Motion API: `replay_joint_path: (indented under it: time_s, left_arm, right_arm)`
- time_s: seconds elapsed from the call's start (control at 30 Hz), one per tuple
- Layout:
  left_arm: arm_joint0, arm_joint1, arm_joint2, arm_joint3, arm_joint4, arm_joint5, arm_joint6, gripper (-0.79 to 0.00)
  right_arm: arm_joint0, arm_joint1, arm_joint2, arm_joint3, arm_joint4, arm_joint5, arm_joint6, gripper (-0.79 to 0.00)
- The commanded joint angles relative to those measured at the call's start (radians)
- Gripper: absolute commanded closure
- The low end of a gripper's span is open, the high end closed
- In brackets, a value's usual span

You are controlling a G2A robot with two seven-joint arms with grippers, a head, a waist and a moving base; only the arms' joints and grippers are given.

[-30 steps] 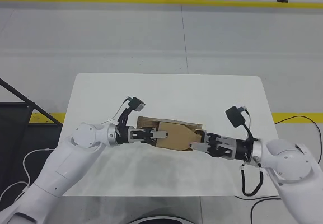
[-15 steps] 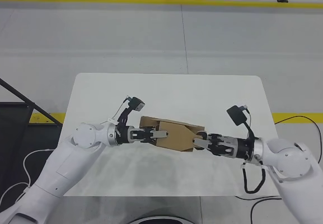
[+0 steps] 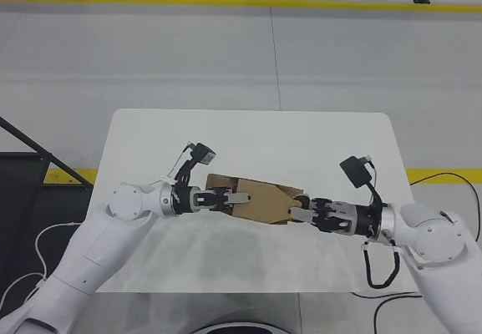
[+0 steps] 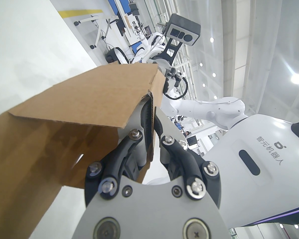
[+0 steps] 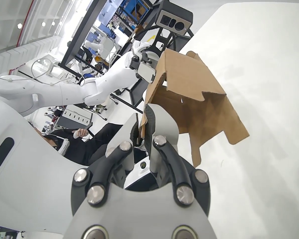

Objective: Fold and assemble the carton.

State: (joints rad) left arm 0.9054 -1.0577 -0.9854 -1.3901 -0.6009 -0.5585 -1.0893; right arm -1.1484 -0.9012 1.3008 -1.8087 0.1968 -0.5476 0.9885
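White table (image 3: 324, 142), carton (image 3: 261, 200) clamped at opposite ends by left tool (image 3: 239, 200), right tool (image 3: 293, 215)

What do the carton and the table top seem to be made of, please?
The carton looks like brown corrugated cardboard, matte and uncoated: its cut edge shows a fluted core in the left wrist view. The table top is smooth, white, faintly glossy, perhaps laminate or painted board; the look leaves that open.

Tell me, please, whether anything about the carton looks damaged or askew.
Nothing stands out. The carton is partly opened, gripped at opposite ends by the left tool and the right tool, and its cardboard looks untorn.
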Motion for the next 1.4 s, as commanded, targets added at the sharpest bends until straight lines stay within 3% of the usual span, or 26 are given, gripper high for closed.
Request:
replay_joint_path:
  time_s: [0.0, 0.47, 1.03, 1.37]
  left_arm:
    - [0.001, -0.001, -0.002, -0.001, -0.009, 0.006, -0.004, 0.000]
    - [0.000, -0.012, -0.010, -0.002, -0.059, 0.066, -0.044, 0.000]
    - [-0.002, -0.027, -0.013, 0.001, -0.060, 0.071, -0.050, 0.000]
    - [0.000, -0.033, -0.020, 0.003, -0.064, 0.072, -0.064, 0.000]
  right_arm:
    - [-0.022, 0.001, 0.017, 0.002, -0.017, -0.046, -0.032, -0.785]
    - [-0.172, -0.006, 0.086, -0.069, -0.315, -0.243, -0.331, -0.785]
    - [-0.133, -0.007, -0.017, -0.077, -0.222, -0.259, -0.242, -0.785]
    - [-0.129, -0.018, -0.032, -0.057, -0.322, -0.264, -0.348, -0.785]
